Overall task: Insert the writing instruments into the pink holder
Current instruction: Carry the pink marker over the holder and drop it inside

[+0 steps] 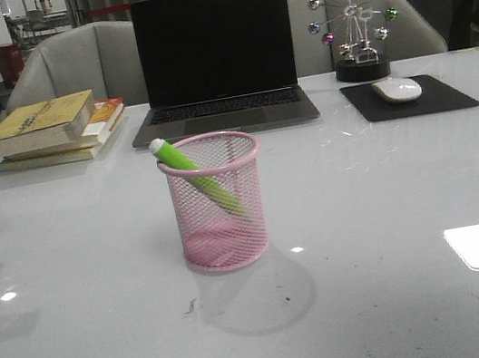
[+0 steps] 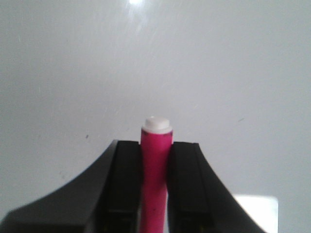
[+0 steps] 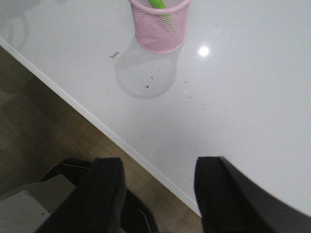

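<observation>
1. Writing instruments are two here, and you have one of them already home: the lime green pen [image 1: 195, 175] leans inside the pink holder [image 1: 220, 202], its white tip above the rolled rim on the side toward the books [image 1: 54, 127].
2. The magenta pen [image 2: 156, 165] is the one that remains. You see it best in the left wrist view, where the left gripper [image 2: 156, 184] has it clamped between the two black fingers [image 2: 127, 179], both pads pressed against the barrel, and the white end stands out past the fingertips.
3. Beyond those fingertips only bare white table [image 2: 218, 73] shows; the holder does not appear there. So I judge that your left arm is not yet over the cup, and how far away it is I cannot tell.
4. The right gripper [image 3: 158, 194] holds nothing. Its fingers stand wide apart near the table edge, and the holder is well ahead of them, far from the tips.
5. By my judgement the task is about half done: one pen in, one pen in hand.
6. What is left for you: bring the magenta pen above the rim, lower it beside the green one, then release.
</observation>
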{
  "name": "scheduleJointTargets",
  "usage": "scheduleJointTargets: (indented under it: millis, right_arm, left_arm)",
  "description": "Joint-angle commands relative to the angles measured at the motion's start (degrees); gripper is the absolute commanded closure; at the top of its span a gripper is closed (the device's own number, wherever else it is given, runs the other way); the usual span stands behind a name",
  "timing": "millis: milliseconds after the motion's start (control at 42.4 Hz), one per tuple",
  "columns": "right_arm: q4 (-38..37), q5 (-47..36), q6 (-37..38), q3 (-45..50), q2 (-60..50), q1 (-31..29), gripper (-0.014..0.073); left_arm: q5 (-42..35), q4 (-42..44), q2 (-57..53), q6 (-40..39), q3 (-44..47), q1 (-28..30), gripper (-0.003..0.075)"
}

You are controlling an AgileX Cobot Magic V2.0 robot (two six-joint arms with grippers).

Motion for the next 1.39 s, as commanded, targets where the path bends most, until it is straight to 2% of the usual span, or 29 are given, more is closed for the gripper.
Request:
scheduleJointTargets:
  millis: [0, 118, 307, 472, 708, 968, 1157, 1251, 1369]
  right_arm:
    - [-0.7, -2.7, -0.1, -1.5, -0.6, -0.5, 0.0149]
    - [-0.7, -2.7, -0.1, -1.5, -0.6, -0.5, 0.0149]
    - [-0.7, -2.7, -0.1, -1.5, -0.6, -0.5, 0.0149]
    - [-0.7, -2.7, -0.1, -1.5, -0.6, -0.5, 0.0149]
    - [-0.7, -2.7, -0.1, -1.5, -0.6, -0.5, 0.0149]
    - [-0.7, -2.7, -0.1, -1.5, -0.6, -0.5, 0.0149]
    - [-0.7, -2.7, -0.1, -1.5, -0.6, -0.5, 0.0149]
    - [-0.7, -2.7, -0.1, -1.5, -0.6, -0.5, 0.0149]
    - [-0.7, -2.7, -0.1, -1.5, -0.6, -0.5, 0.0149]
  left_arm:
    - [-13.3, -6.1, -11.7, 3.4, 4.6, -3.3, 0.0628]
    - [-27.2, -7.2, -21.4, 3.6, 14.1, -8.9, 0.0628]
    - [-49.5, -7.2, -30.9, 3.6, 26.9, -22.4, 0.0628]
    - [-63.4, -7.2, -29.4, 3.6, 31.6, -33.3, 0.0628]
    - [-79.0, -7.2, -20.2, 3.6, 31.6, -40.6, 0.0628]
    - [-91.9, -7.2, -9.6, 3.6, 31.6, -41.9, 0.0628]
    - [-94.3, -7.2, -4.1, 3.5, 31.6, -41.9, 0.0615]
    - [-93.5, -7.2, -2.7, 3.5, 31.6, -41.9, 0.0531]
    - [-92.5, -7.2, -2.3, 3.5, 31.6, -41.9, 0.0336]
